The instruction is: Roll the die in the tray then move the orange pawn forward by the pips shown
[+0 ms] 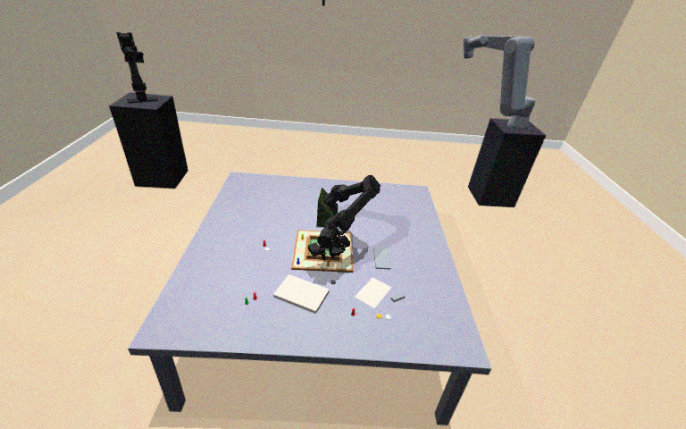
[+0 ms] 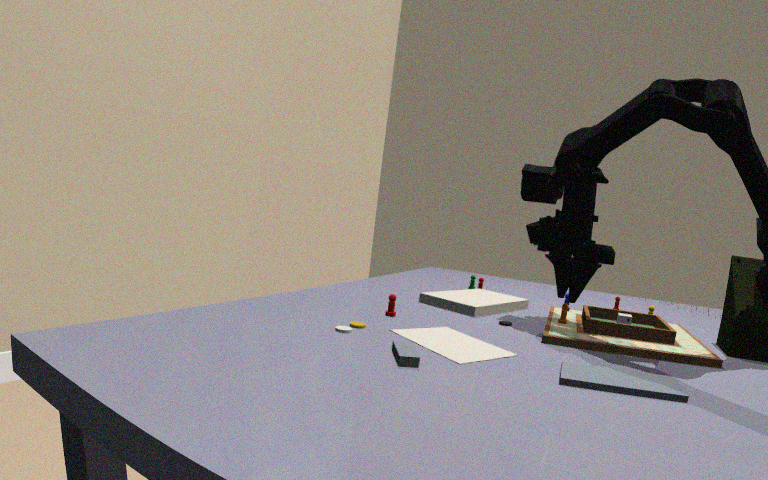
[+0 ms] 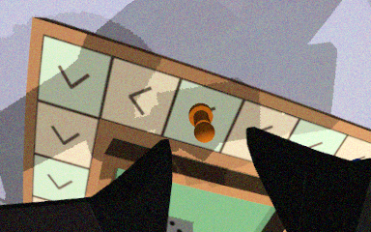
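The orange pawn (image 1: 328,263) (image 2: 563,314) (image 3: 200,116) stands upright on a green square of the board (image 1: 322,269) (image 2: 628,352) (image 3: 29,145), in the row along the tray. My gripper (image 2: 566,297) (image 3: 209,135) is open and points down, its fingertips above and either side of the pawn in the wrist view. Nothing is held. The die (image 2: 624,318) (image 3: 180,224) lies in the tray (image 2: 628,333). The wrist view cuts it off, so its top pips cannot be counted. The arm hides it in the top view.
A blue pawn (image 1: 298,261) and a yellow pawn (image 1: 302,236) (image 2: 651,310) stand on the board. Around it lie a pale slab (image 1: 300,293) (image 2: 472,300), a paper sheet (image 1: 372,292) (image 2: 455,344), a grey plate (image 1: 382,258) (image 2: 617,383), a small dark disc (image 1: 332,281) and several loose pawns.
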You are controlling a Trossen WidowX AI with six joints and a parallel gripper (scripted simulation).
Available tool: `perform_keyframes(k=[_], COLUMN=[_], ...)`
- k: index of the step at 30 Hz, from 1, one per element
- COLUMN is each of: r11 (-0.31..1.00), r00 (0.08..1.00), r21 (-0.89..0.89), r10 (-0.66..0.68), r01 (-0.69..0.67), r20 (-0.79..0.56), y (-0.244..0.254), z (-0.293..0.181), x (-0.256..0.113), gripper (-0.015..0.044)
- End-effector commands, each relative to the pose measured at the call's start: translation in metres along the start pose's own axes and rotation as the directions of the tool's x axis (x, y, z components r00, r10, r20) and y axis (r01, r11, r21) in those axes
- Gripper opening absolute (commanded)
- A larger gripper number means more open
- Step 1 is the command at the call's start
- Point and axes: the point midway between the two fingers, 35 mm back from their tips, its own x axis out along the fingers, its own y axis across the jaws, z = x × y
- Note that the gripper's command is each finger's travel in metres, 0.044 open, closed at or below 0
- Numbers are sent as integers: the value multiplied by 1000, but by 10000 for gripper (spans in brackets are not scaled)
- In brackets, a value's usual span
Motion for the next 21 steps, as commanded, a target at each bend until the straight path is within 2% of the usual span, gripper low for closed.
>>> perform_keyframes(k=[1,17,21], r11=[1000,1000,1000], r00=[1000,1000,1000], r21=[6,6,6], r10=[5,7,7], r01=[-5,-7,-7], r20=[2,3,3], y=[1,1,1], z=[0,0,0], x=[7,31,31], gripper=[200,200,95])
